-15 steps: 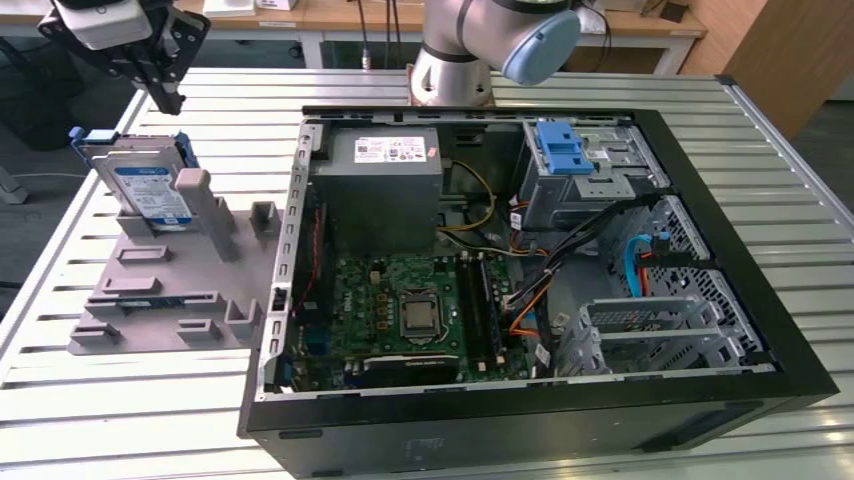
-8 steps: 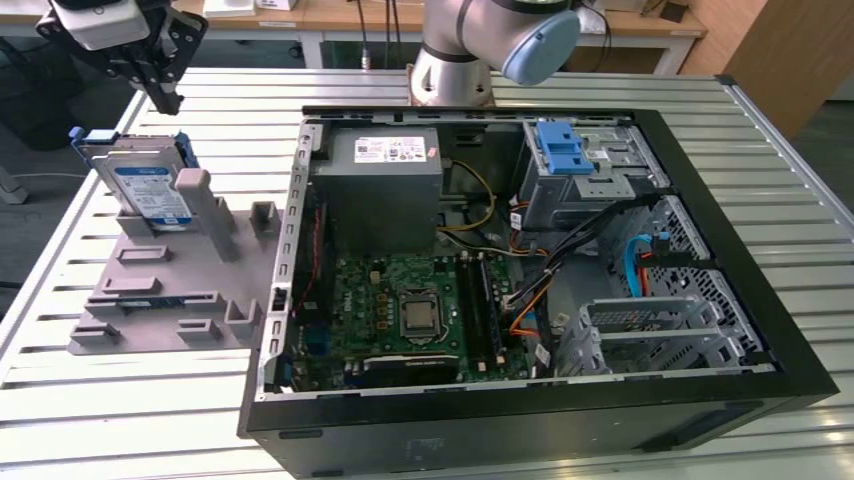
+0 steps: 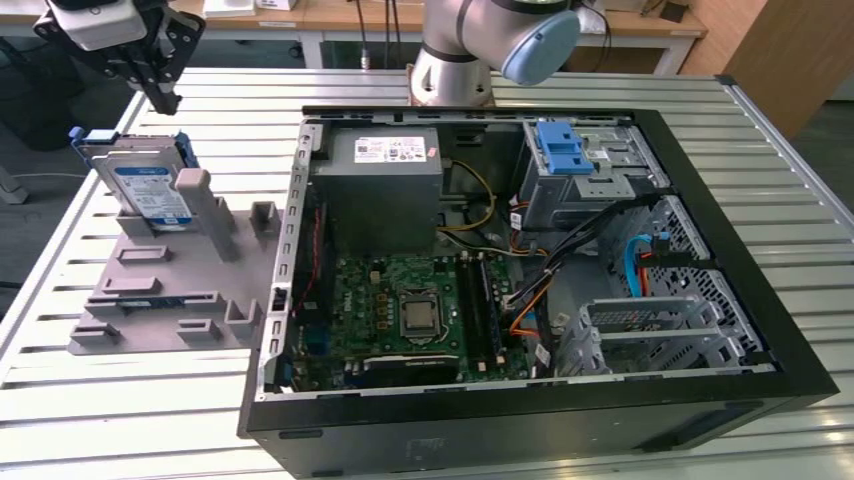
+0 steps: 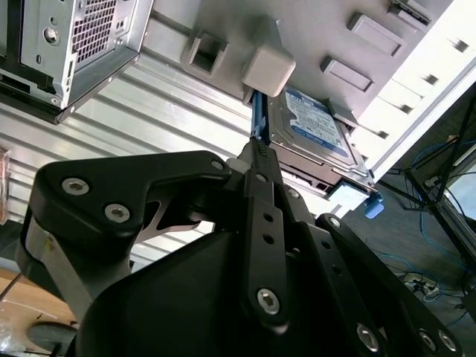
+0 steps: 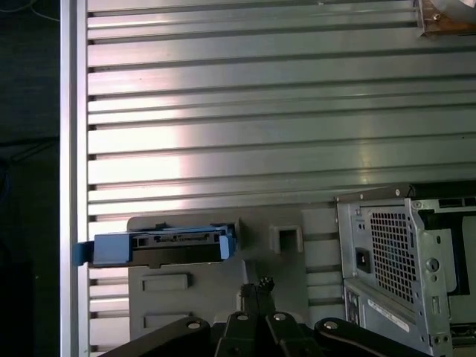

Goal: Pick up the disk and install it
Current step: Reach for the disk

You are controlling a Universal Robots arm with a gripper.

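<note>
1. Currently the tool (image 3: 166, 98) hangs in the air over the far corner of the slatted metal surface (image 3: 134, 400) on the exterior view's left. Its fingers are pressed together with nothing between them, as both wrist views also show (image 4: 256, 152) (image 5: 258, 286).
2. The disk (image 3: 140, 185) has not been picked up. It stands on edge in a grey holder (image 3: 160, 300) near that same corner, just beside the surface's edge on the exterior view's left. It leans slightly back, with its labelled face towards the exterior camera.
3. The key relation is that the disk lies below the tool and a little to one side, not straight under the fingertips. In the first wrist view the disk's blue-framed upper edge (image 5: 175, 245) shows as a long narrow bar, with the fingertips apart from it and nearer one of its ends. In the second wrist view the labelled face (image 4: 309, 123) is beyond the fingertips, next to a post of the holder (image 4: 268, 67).
4. That upper edge runs roughly along the surface's far edge, so my judgement is that a grasp would go across the disk's thin dimension.
5. The open computer case (image 3: 747, 330) lies well apart from the disk, towards the exterior view's right. Its bay with the blue latch (image 3: 567, 150) is at the far side.
</note>
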